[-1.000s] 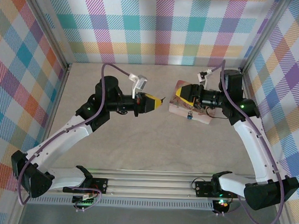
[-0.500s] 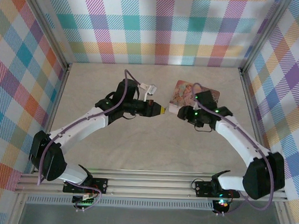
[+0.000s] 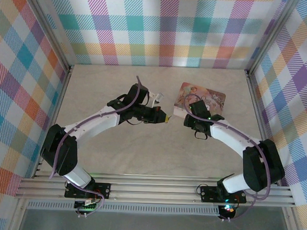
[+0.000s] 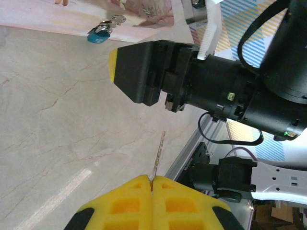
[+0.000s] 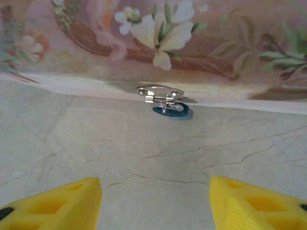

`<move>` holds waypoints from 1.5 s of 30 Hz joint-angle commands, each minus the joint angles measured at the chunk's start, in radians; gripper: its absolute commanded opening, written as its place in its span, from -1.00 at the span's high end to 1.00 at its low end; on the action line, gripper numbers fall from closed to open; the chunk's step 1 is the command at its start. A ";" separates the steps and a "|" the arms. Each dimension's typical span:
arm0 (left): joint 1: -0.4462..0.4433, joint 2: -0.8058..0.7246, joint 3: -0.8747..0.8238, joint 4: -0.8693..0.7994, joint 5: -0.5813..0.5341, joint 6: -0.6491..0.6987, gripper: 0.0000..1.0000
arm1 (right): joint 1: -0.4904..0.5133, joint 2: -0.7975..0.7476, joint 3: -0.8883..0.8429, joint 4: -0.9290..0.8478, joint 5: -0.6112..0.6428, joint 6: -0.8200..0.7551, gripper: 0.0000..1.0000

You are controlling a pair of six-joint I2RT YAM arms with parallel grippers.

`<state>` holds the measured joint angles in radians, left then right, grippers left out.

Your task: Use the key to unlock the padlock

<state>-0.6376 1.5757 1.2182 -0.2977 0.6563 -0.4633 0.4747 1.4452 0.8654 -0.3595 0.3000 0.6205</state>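
At the bottom edge of the left wrist view, the key (image 4: pixel 158 155) is seen pinched between the closed yellow fingers (image 4: pixel 129 201) of the left gripper (image 4: pixel 151 181), its thin blade pointing up the frame. The pick-up of the key can be counted as done. Toward the upper left of that view the padlock (image 4: pixel 99 34) is found, hanging at the edge of the pink box (image 4: pixel 57 19), well apart from the key's tip. At upper centre of the right wrist view its blue body is seen hung on a hasp (image 5: pixel 159 92) of the box, and the right gripper (image 5: pixel 153 191) is held with its jaws spread wide, nothing between them. The shackle appears closed, though it is too small for certainty. Left to be done, it is judged: the lock steadied, the key brought to the keyhole, inserted and turned.
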 commanded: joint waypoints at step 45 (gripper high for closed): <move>0.009 -0.131 -0.096 0.067 -0.169 -0.011 1.00 | -0.025 0.299 0.132 0.192 0.162 -0.130 0.25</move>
<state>-0.6357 1.4841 1.1503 -0.2741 0.4980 -0.4580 0.4572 1.7386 0.9733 -0.2039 0.4633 0.5064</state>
